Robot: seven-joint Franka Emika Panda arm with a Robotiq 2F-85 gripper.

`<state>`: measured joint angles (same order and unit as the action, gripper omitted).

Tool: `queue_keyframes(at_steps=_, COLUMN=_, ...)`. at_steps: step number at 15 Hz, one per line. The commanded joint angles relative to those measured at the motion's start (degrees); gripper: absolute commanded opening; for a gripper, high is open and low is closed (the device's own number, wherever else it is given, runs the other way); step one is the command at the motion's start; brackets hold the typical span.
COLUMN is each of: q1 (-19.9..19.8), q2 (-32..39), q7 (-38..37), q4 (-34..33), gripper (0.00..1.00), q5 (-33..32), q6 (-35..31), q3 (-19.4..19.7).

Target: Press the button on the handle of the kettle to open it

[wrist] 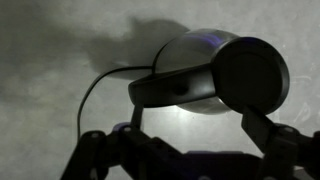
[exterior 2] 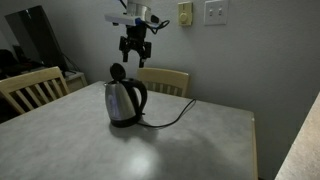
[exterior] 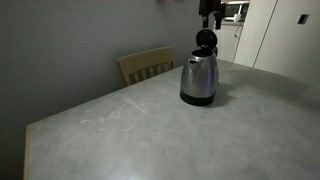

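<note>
The steel kettle [exterior: 198, 80] stands on its black base on the grey table [exterior: 150, 130], and it shows in both exterior views [exterior 2: 120, 102]. Its round black lid [exterior 2: 118, 72] stands raised and open. The black handle [exterior 2: 143, 95] runs down the kettle's side. The button cannot be told apart from the handle. My gripper [exterior 2: 134, 50] hangs a little above the kettle, apart from it, open and empty. In the wrist view the lid [wrist: 250, 75] and the handle [wrist: 170, 90] lie below my spread fingers [wrist: 185, 150].
A black cord [exterior 2: 175, 118] runs from the kettle's base across the table. Wooden chairs [exterior 2: 165, 80] [exterior 2: 30, 90] stand at the table's edges. A wall with switches [exterior 2: 215, 12] is behind. White cabinets [exterior: 280, 40] stand beyond the table.
</note>
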<state>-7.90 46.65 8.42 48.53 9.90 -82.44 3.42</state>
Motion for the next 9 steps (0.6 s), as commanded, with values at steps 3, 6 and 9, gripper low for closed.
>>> queue_keyframes(at_steps=3, q1=-0.98, q2=-0.85, q7=4.70, q4=1.65, gripper=1.00, q5=0.79, q6=-0.18, q3=-0.70)
queue_keyframes(at_steps=6, q1=-0.21, q2=0.10, q7=3.96, q4=0.18, gripper=1.00, q5=0.25, q6=0.00, q3=-0.08)
queue_keyframes(at_steps=9, q1=-0.33, q2=0.10, q7=4.81, q4=0.19, gripper=1.00, q5=0.29, q6=0.00, q3=-0.08)
